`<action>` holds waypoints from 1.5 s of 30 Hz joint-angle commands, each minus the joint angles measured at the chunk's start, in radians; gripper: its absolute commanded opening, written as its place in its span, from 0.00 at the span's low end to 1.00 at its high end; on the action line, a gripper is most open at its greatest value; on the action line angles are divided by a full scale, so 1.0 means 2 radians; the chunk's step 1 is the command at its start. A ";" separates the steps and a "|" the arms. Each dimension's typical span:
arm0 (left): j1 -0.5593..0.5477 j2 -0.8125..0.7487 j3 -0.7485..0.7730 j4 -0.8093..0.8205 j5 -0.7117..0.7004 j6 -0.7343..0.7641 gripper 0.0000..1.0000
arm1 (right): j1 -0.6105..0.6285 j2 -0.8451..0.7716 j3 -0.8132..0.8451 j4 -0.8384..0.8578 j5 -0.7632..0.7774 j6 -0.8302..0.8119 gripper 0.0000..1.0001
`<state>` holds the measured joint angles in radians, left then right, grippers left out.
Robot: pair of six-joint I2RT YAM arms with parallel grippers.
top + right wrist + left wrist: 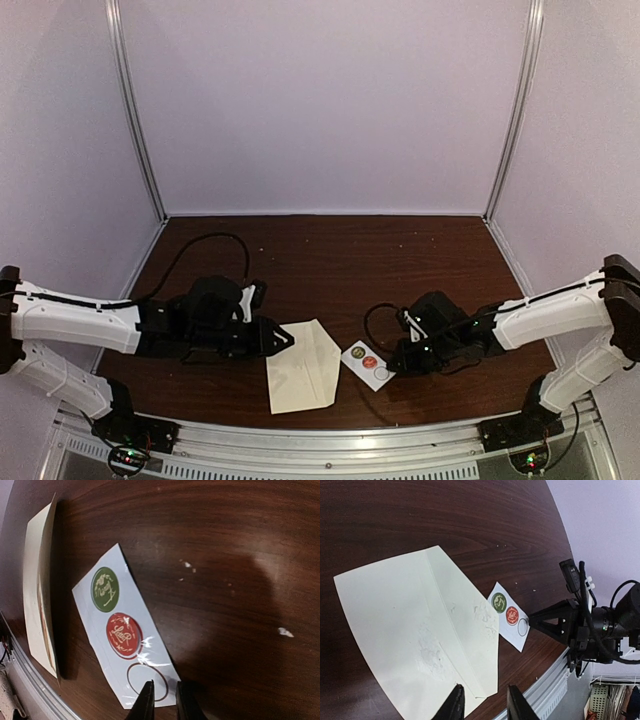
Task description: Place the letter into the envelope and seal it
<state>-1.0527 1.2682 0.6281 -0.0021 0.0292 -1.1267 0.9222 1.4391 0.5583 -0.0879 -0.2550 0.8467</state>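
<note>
Evidently the sealing step is in hand. The envelope (410,630) lies flat on the table (330,260) near its front edge, flap open to the right, no letter showing. The left gripper (485,700) stands over its left side, fingers apart, clasping nothing. Just beside lies the sticker card (125,635). The right gripper (162,692) sits at its empty ring, fingers nearly together; any pinch cannot be told. Next move: lift a sticker cleanly and press it on the flap.

You see a dark wood table (330,250); the cream envelope (303,368) lies flat by its near edge, a white sticker card (366,364) just to its right.
</note>
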 commanded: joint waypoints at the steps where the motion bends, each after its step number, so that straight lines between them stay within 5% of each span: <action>1: -0.013 0.013 0.025 0.015 -0.007 0.013 0.29 | -0.028 -0.037 0.002 -0.053 0.025 -0.022 0.17; 10: -0.037 0.128 0.116 0.064 0.022 0.043 0.29 | -0.031 -0.091 0.015 -0.054 -0.008 -0.022 0.23; 23: -0.041 0.325 0.263 0.083 0.082 0.087 0.25 | -0.036 -0.041 0.014 0.032 -0.038 -0.003 0.24; 45: -0.042 0.359 0.233 0.057 0.063 0.061 0.13 | -0.045 0.035 0.009 0.101 -0.064 0.008 0.22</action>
<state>-1.1297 1.9644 1.1141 0.1040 0.1677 -0.9974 0.8387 1.4937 0.5701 0.0757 -0.3714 0.8597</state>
